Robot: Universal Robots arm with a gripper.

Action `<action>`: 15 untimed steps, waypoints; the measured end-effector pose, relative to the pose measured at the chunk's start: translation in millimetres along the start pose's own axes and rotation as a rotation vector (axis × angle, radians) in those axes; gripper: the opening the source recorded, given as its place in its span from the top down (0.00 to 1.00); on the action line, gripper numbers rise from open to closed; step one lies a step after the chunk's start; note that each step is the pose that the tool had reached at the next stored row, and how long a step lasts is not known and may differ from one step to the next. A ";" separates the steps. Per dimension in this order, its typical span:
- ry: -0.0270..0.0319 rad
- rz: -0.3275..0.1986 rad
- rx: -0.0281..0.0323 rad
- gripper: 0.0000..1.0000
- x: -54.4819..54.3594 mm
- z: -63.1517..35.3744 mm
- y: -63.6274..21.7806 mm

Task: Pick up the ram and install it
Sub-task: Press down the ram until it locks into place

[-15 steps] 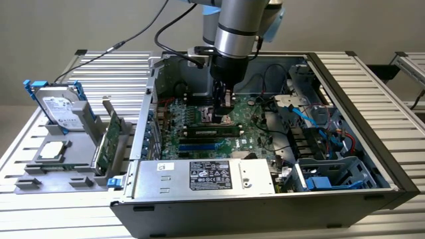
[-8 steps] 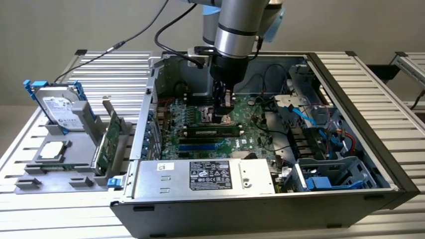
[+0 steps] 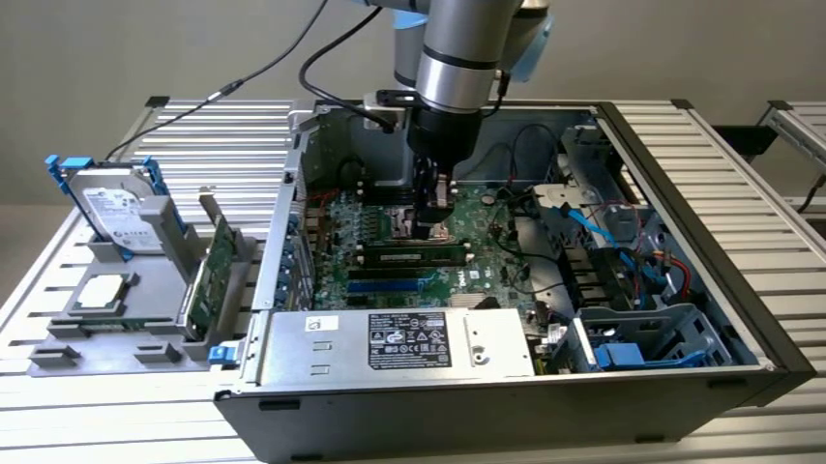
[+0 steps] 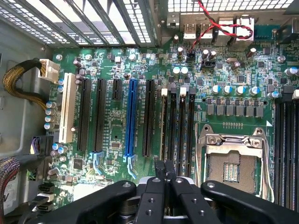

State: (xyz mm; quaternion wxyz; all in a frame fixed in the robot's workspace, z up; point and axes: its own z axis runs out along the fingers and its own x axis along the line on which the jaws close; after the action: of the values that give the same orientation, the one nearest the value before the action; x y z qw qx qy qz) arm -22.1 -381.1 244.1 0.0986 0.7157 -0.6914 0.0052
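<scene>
Gripper (image 4: 164, 169) fingers pressed together, holding nothing visible, tips just above the motherboard (image 4: 121, 65) memory slots (image 4: 180, 126); arm (image 3: 471, 43) vertical inside the case (image 3: 722, 242)

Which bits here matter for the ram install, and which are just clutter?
In the job:
- gripper, fingers shut, above the motherboard
- black memory slots just ahead of it; the ram isn't held

Lying about:
- hard drive
- green circuit card
- processor chip
- power supply
</scene>
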 end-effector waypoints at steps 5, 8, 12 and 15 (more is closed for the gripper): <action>-0.0106 0.008 0.0671 0.89 -0.3 2.3 6.6; -0.0105 0.009 0.0693 0.89 0.2 5.4 12.5; -0.0093 0.009 0.0694 0.89 -0.3 10.7 15.7; -0.0075 0.010 0.0696 0.89 -1.0 15.7 15.1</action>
State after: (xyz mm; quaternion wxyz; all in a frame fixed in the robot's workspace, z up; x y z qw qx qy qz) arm -39.1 -382.9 230.6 0.0710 0.7154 -0.6945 0.0270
